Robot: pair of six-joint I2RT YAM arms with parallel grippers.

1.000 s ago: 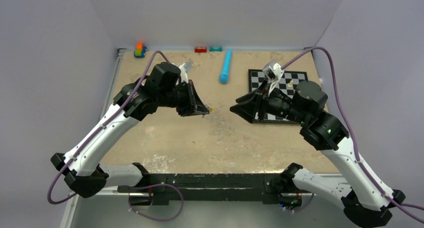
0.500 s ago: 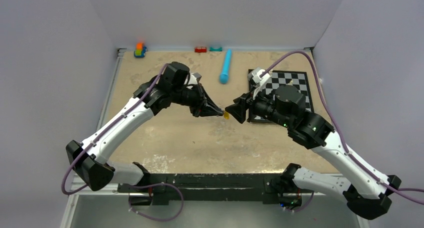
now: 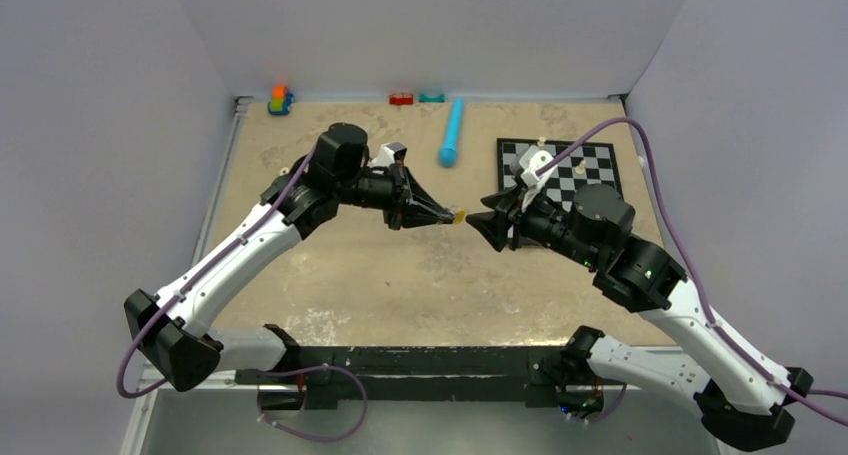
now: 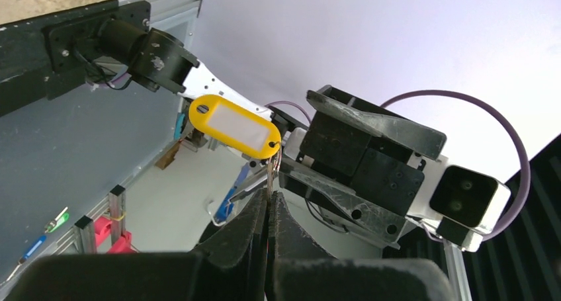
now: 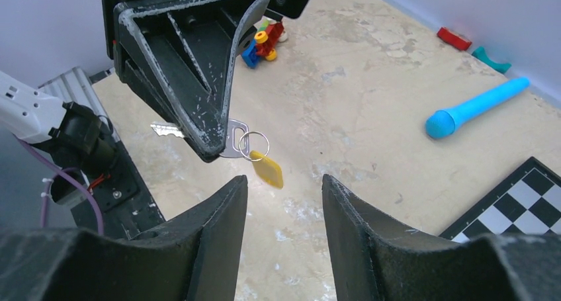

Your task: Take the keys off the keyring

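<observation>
Right wrist view is showing the left gripper (image 5: 212, 152) pinching a silvery key (image 5: 233, 137) between its closed fingertips, held up off the table (image 5: 370, 69). The key's head is sticking out on one side of the tips and a silvery blade is poking out on the other side. Whether a second key is lying against it I cannot tell. A thin metal ring (image 5: 255, 143) is hanging from the key's head, just beyond the left gripper's tips. A yellow tag (image 5: 267, 170) is dangling from that ring, right below it. The right gripper (image 5: 284, 188) is facing the left one with its jaws standing apart and gripping nothing. The tag is hanging just ahead of the gap between its fingers, touching neither. Top view is showing the left gripper (image 3: 440, 216) and the right gripper (image 3: 480, 220) pointing tip to tip over the middle of the table, with the tag (image 3: 460, 215) between them. Left wrist view is showing the left gripper (image 4: 268, 198) pressed shut, the tag (image 4: 233, 126) just past its tips. A blue toy microphone (image 5: 473, 108) is lying well beyond the right gripper, and a chessboard (image 5: 522, 202) is lying off to its side.
</observation>
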